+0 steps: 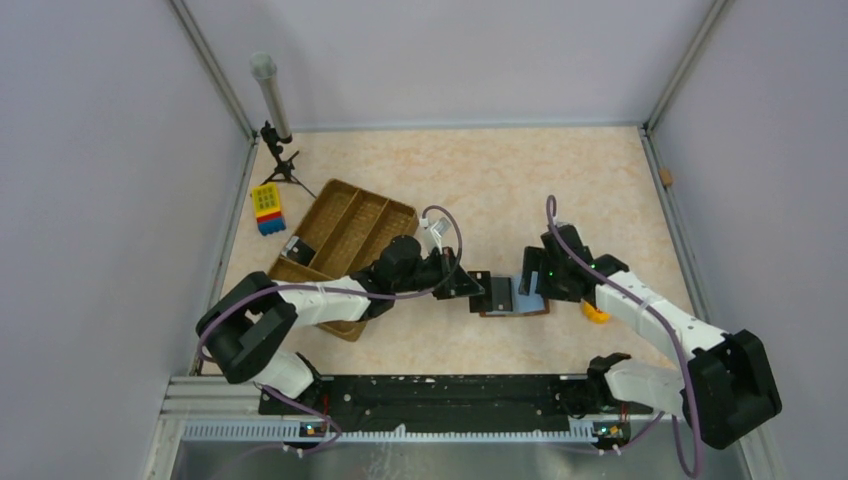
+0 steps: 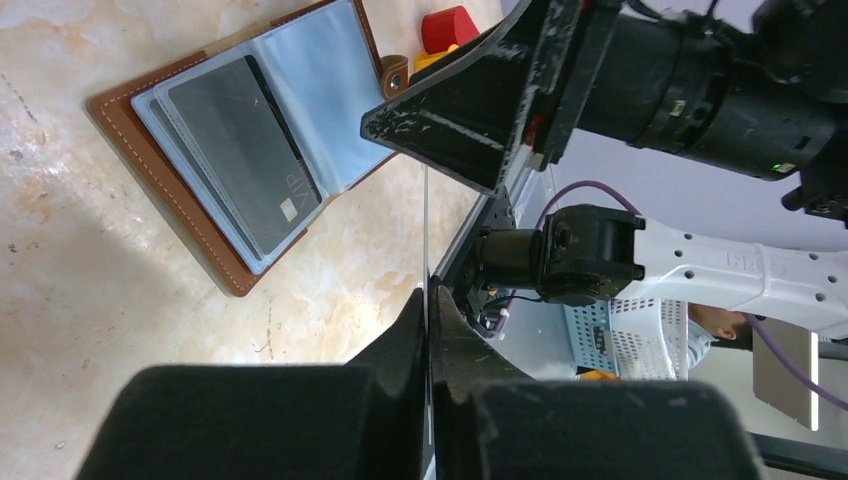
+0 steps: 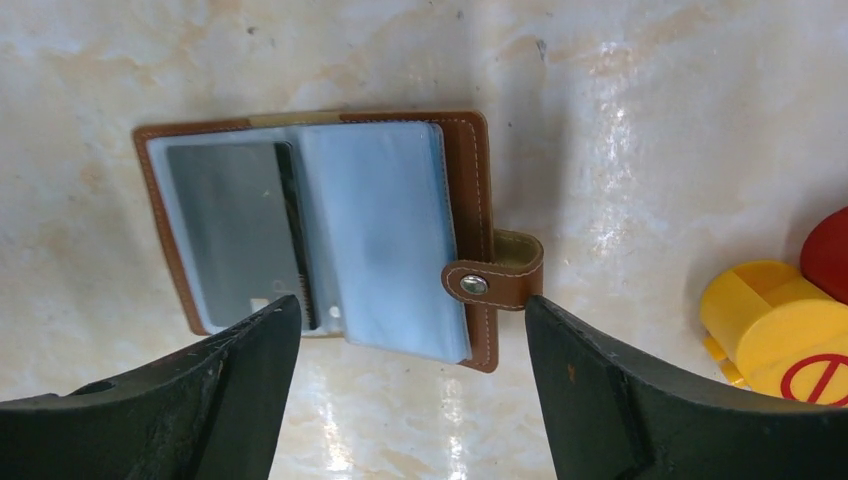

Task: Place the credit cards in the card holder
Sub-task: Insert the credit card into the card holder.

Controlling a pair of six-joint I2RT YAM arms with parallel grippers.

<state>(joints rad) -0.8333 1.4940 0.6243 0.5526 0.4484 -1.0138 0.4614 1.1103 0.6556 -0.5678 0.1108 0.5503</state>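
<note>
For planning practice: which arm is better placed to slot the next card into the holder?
Left, probably: the left gripper pinches a thin card near the card holder; the right gripper is open, empty.

Base rail (image 1: 430, 392): long black bar, with a toothed pale strip along its near edge.
Left arm (image 1: 300, 300): mounted at the rail's left end; bulky black joint housings with white shell links between them.
Right arm (image 1: 650, 315): mounted at the rail's right end; same black-and-white build, with raised lettering on one white link, unreadable.
Cables (image 1: 445, 215): purple, looping loosely along each arm beyond the rail.
Left gripper (image 1: 482, 290): at the arm's end farthest from the rail; matte black, wedge-shaped.
Right gripper (image 3: 410, 310): black, with broad tapering fingers (image 2: 470, 120) scuffed white.
Indicator (image 2: 775, 167): small green light on the right wrist housing.
</note>
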